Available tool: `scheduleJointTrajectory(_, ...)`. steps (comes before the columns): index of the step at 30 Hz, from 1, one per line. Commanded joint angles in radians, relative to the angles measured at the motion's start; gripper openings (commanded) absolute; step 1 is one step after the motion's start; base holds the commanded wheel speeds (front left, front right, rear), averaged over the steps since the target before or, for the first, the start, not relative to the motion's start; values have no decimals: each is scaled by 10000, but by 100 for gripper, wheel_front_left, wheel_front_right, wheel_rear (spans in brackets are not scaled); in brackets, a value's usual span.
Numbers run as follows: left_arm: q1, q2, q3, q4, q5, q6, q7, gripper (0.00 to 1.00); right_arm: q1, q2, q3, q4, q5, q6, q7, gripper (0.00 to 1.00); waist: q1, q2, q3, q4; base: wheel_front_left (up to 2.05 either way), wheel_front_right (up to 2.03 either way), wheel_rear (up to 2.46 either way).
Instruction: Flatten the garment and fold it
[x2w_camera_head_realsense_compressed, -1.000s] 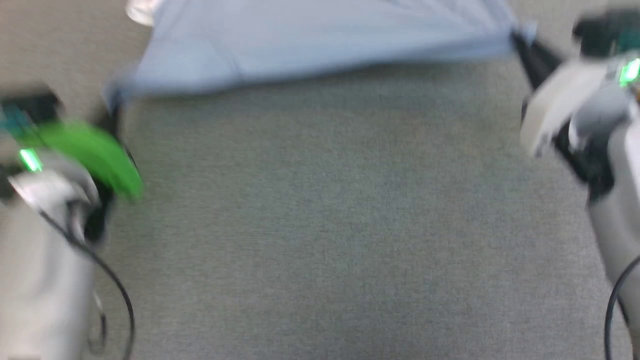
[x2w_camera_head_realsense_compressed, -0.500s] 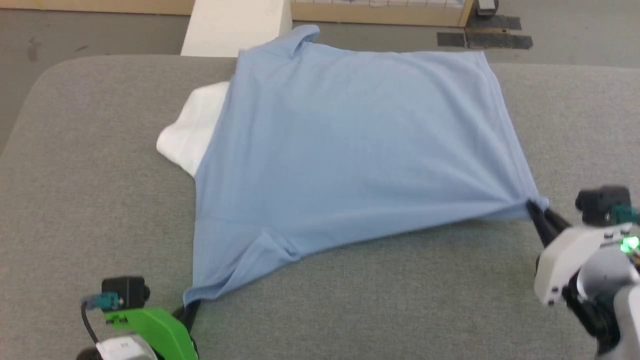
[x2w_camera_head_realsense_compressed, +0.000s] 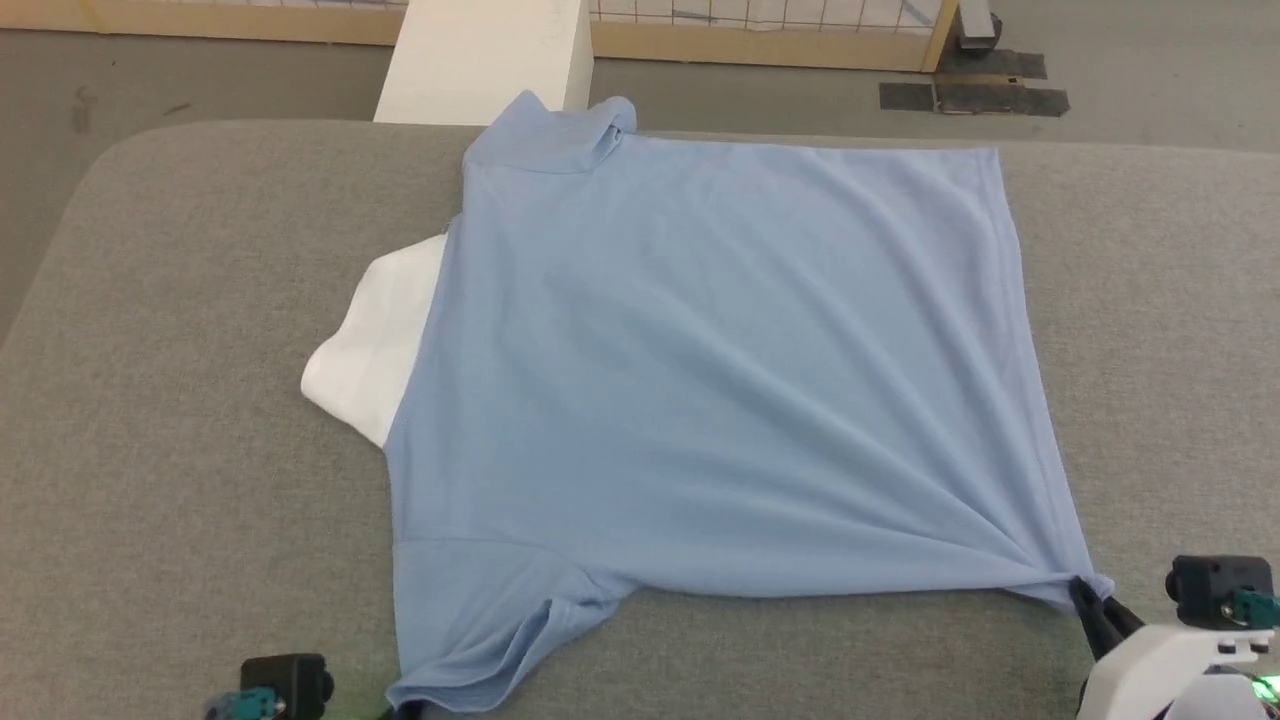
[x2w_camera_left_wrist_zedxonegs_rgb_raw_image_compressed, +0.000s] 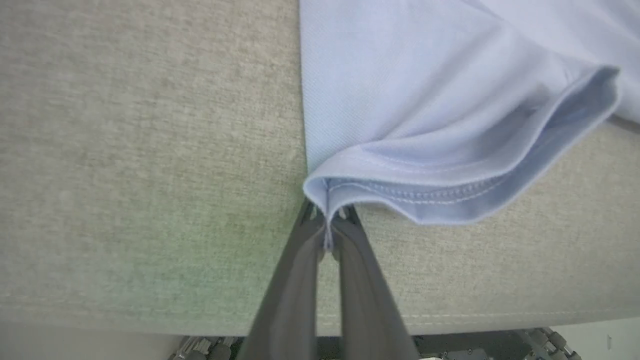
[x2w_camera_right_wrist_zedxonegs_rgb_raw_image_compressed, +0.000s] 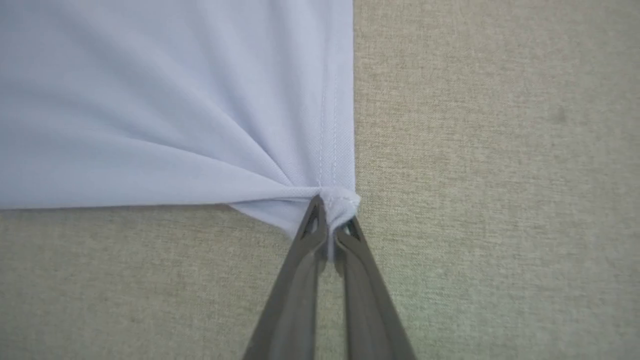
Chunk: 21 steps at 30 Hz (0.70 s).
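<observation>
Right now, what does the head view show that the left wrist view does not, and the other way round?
Head view: the whole garment spread on the grey table, its white collar at the left side, and the right gripper pinching the near right hem corner, with tension folds running to it. Left wrist view: the left gripper shut on the corner of the sleeve hem, its stitching and gaping opening seen close. Both: light blue knit lying on the grey cloth surface.

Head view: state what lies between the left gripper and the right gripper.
Bare grey padded surface, as the head view shows. The left gripper and right gripper each pinch the garment, whose near edge runs just beyond that stretch.
</observation>
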Motion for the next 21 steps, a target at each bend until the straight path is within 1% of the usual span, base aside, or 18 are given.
scheduleJointTrajectory(1,124,-41,139,90,156,164,-301,0,171,48,-159,27,-116,-19,-221,0,1,0,-21,-52,0,0,0)
scheduleJointTrajectory(4,85,-34,292,126,597,306,-1165,0,245,187,-254,137,-180,-19,-790,0,1,0,-88,-150,0,0,0)
scheduleJointTrajectory(5,21,-43,381,103,807,373,-1622,0,241,232,-248,150,-189,-19,-1069,0,1,0,-118,-184,0,0,0)
scheduleJointTrajectory(9,-370,-3,406,82,1704,516,-3055,0,145,283,87,164,-187,-19,-2061,0,1,0,-204,-296,0,0,0)
scheduleJointTrajectory(12,-880,-16,241,88,2287,536,-3812,0,-56,252,315,166,-209,-19,-2646,0,1,0,-197,-392,0,0,0)
scheduleJointTrajectory(16,-1920,29,15,300,2917,519,-4267,0,-584,73,737,154,-368,-19,-2698,0,1,0,-35,-528,0,0,0)
scheduleJointTrajectory(21,-3638,81,-322,545,3524,357,-4204,0,-1641,-407,1230,131,-457,-19,-2315,0,1,0,315,-678,0,0,0)
